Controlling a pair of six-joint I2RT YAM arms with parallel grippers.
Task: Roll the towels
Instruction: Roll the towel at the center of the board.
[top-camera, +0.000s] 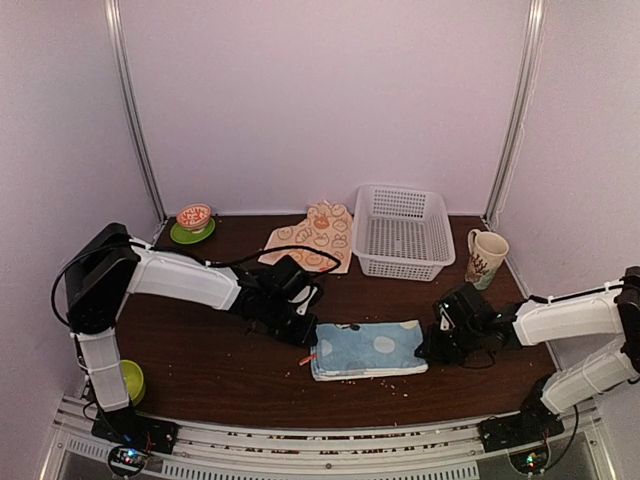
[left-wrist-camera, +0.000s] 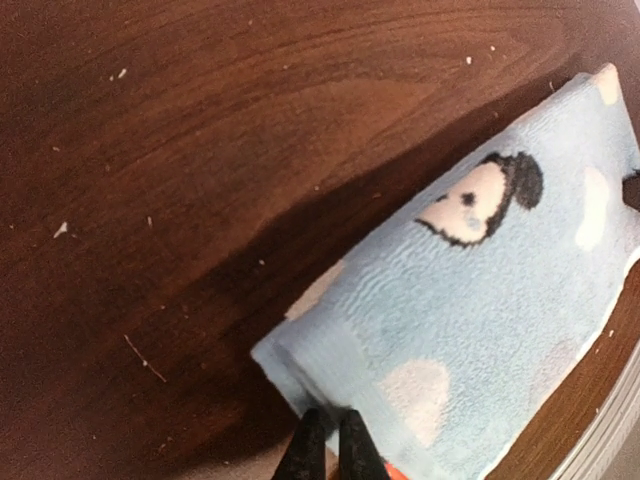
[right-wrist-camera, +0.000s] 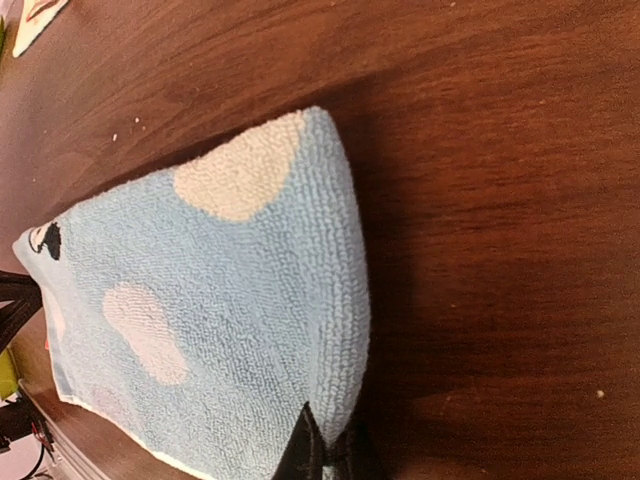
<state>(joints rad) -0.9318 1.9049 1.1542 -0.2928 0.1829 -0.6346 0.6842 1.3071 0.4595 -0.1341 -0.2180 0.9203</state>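
While both arms lie low over the table (top-camera: 200, 375), each holds one short end of the blue towel (top-camera: 368, 349). This towel lies flat as a long folded strip on the near side of the basket (top-camera: 400, 266), well apart from it and slightly to its left.

Left gripper (left-wrist-camera: 325, 442): fingers pressed together, pinching the folded edge at the towel's end farther from the basket's right side. The left wrist view shows stacked layers at that edge, so the pinch appears to take the whole thickness.

Right gripper (right-wrist-camera: 322, 452): fingers likewise closed, nipping the hem at the opposite end, which falls below the basket's right corner.

Assessment: a grip at both ends most likely serves to pull the strip straight and square its layers before a roll is started. No turn of cloth is formed yet.

The cream towel (top-camera: 315, 237) lies flat just beside the basket's left wall, untouched. A mug (top-camera: 486, 257) stands to the basket's right; a bowl (top-camera: 194, 216) sits well to its left.

Edges and clearance: the blue towel's near long edge runs close to the table's front lip, leaving little margin there. Bare wood lies open between the towel and the basket. Rolling end to end would call for one gripper to let go, with the other arm standing in the roll's path.
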